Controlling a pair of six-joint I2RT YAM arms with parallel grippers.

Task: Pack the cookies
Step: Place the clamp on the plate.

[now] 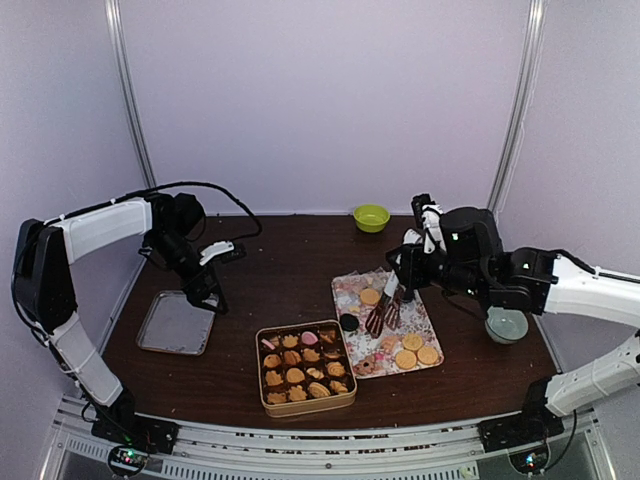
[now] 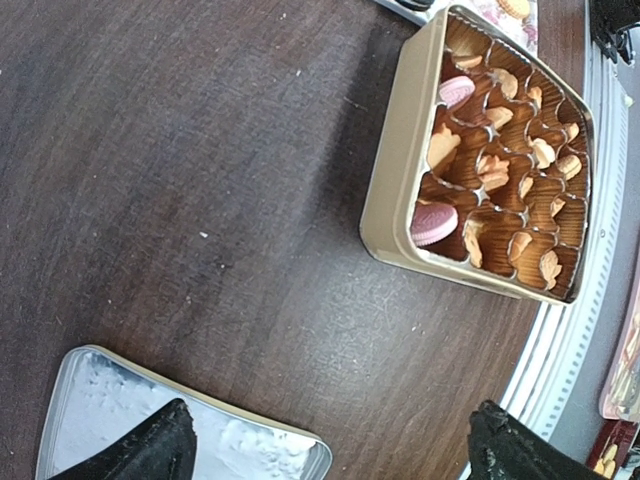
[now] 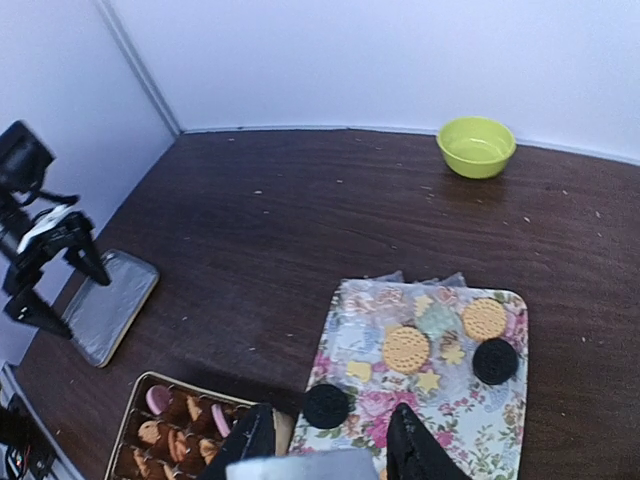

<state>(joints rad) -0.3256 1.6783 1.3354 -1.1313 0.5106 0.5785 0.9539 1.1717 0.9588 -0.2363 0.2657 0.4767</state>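
The right gripper (image 3: 330,420) has its fingers partway apart. Something pale sits low between them that I cannot make out, so I cannot tell if it pinches anything. Just in front of one finger lies a black cookie (image 3: 325,405) on the flowered tray (image 3: 470,425). A bit further ahead lie more of the cookies (image 3: 406,349), round and tan, flat on the tray. Far ahead sits a green bowl (image 3: 477,146). The cookies look light and stiff but crumbly (a hard squeeze would likely snap one), so I think the best hold is a soft pinch across the round edge. The left gripper (image 2: 330,450) is spread wide with nothing in it, one finger over a silver lid (image 2: 110,410). Ahead of it, off to one side, stands the tin (image 2: 395,190). The left wrist view looks deep into the tin, where tan and pink cookies (image 2: 433,222) sit in brown plastic compartments (image 2: 497,215). Only the top view shows a grey bowl (image 1: 505,326) beside the right arm.
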